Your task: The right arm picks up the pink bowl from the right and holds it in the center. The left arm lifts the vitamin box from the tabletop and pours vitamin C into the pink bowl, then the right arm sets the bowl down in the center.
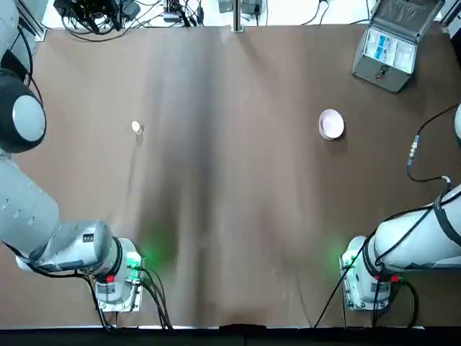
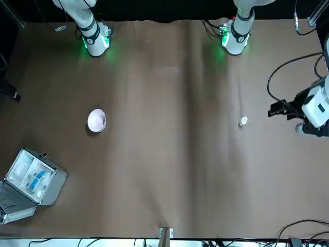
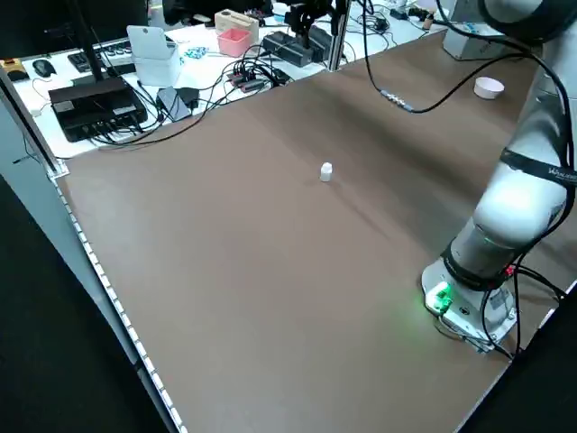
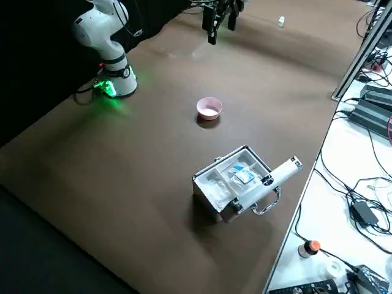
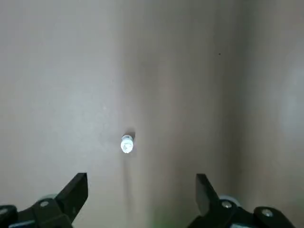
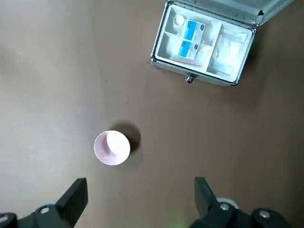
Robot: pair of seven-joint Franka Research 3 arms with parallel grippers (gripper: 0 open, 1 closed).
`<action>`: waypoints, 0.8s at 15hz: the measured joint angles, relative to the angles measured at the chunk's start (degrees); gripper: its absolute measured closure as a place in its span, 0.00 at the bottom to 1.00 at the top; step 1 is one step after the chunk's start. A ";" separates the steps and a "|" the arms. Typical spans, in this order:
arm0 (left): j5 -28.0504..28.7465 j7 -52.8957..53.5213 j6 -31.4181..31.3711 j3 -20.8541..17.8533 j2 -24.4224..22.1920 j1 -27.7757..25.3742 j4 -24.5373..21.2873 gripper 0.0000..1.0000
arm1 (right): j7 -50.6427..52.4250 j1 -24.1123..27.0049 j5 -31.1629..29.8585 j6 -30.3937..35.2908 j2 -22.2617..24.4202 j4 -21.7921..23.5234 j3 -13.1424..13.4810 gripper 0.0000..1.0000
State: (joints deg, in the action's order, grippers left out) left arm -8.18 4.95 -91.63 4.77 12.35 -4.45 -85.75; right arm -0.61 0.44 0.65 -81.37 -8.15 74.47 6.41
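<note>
Sitting untouched at the right of the top view, the pink bowl (image 1: 331, 124) rests on the brown bench (image 1: 230, 216), nothing visible inside it. The right gripper (image 6: 137, 202) hangs high above with its jaws spread wide and nothing between them; in its wrist view the bowl lies ahead of the jaws and toward the left one, so the reach probably runs forward and down. The vitamin box (image 1: 136, 127) stands upright at the left of the top view, well apart from the bowl. The left gripper (image 5: 140, 199) hovers over it, jaws likewise released. A grey hinged case (image 1: 390, 45) (lid open, blue-white packets inside) sits at the upper right.
</note>
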 joint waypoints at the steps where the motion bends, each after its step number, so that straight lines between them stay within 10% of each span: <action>1: -0.37 0.83 -0.12 -0.02 1.10 -0.24 0.65 0.00 | 0.00 0.00 0.00 0.00 0.00 0.00 0.00 0.01; 12: -20.41 35.45 -0.79 -0.28 9.82 -15.34 1.91 0.00 | 0.06 -0.79 0.05 -0.13 0.03 0.00 -0.93 0.01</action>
State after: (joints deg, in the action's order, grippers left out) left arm -28.59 40.40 -92.42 4.49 22.17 -19.78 -83.85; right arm -0.55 -0.35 0.70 -81.51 -8.12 74.47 5.48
